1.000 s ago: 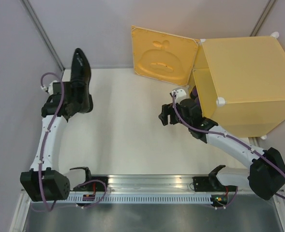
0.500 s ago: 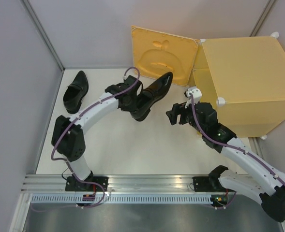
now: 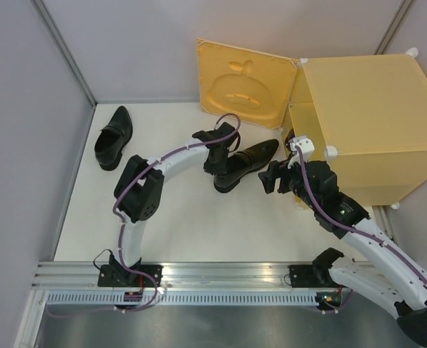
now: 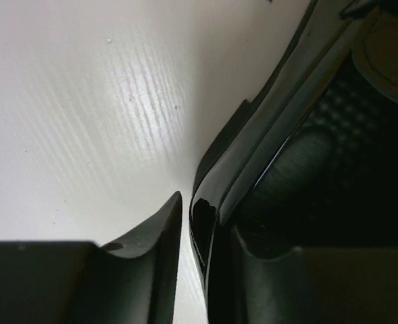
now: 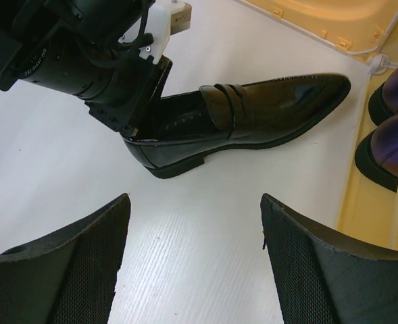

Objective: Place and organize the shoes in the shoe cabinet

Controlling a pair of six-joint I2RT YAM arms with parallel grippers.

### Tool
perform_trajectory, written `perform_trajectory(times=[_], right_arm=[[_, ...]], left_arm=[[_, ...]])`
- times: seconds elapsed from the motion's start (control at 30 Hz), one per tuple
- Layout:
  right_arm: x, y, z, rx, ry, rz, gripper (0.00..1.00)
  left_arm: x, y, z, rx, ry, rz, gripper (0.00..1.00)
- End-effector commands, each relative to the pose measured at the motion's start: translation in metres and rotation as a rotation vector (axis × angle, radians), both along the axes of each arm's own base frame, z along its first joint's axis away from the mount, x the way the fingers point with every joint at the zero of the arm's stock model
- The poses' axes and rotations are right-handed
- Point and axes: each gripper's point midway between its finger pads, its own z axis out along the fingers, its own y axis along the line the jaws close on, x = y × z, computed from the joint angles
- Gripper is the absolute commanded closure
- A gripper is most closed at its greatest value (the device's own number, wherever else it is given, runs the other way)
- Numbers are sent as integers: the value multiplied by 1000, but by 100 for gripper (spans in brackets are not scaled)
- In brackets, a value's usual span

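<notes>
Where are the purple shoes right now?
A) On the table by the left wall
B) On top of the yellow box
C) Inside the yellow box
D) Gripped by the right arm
C: the right wrist view shows both purple shoes sitting side by side just inside the opening of the yellow box, not on the table, on the box's top or in a gripper.

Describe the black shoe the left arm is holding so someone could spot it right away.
Find the yellow-orange shoe cabinet at the far right of the table, door open. Before its opening is a glossy black shoe, toe toward the cabinet. Unlike the other black shoe at far left, the left gripper clamps its heel.
</notes>
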Motion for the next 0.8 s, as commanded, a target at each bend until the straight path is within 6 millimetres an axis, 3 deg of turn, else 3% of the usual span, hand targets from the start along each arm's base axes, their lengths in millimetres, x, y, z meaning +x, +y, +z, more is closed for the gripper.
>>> perform_trajectory(times=[0.0,0.07,0.13,0.17,0.23,0.33,0.43,0.47,0.5,0.63,0.67,0.77], right_arm=[[0,1,12,14,0,-6,18],[-1,7,12,18,11,21,18],[-1,11,9,21,29,38,18],[-1,14,9,26,32,51,18],[0,20,6,26,55,70,18],[3,30,3,28,91,97,18],[4,46,-2,27,127,149,17],[4,50,-4,22,135,159,17],[2,57,-4,19,142,182,16],[9,74,-14,-31,176,201,17],[13,79,-25,-60,202,204,17],[17,94,-29,-103,210,238,16]], left_arm=[[9,-12,11,-32,-61,0,64],[10,-5,26,-31,-97,15,46],[10,-3,40,-47,-119,20,38],[10,-1,55,-67,-144,25,27],[11,3,70,-86,-166,31,17],[12,16,106,-145,-215,58,9],[12,36,136,-227,-239,95,7],[13,51,137,-241,-228,130,7],[10,61,153,-270,-255,148,6],[-3,120,161,-333,-250,274,5],[-7,130,163,-342,-256,292,5],[-23,166,169,-347,-295,356,1]])
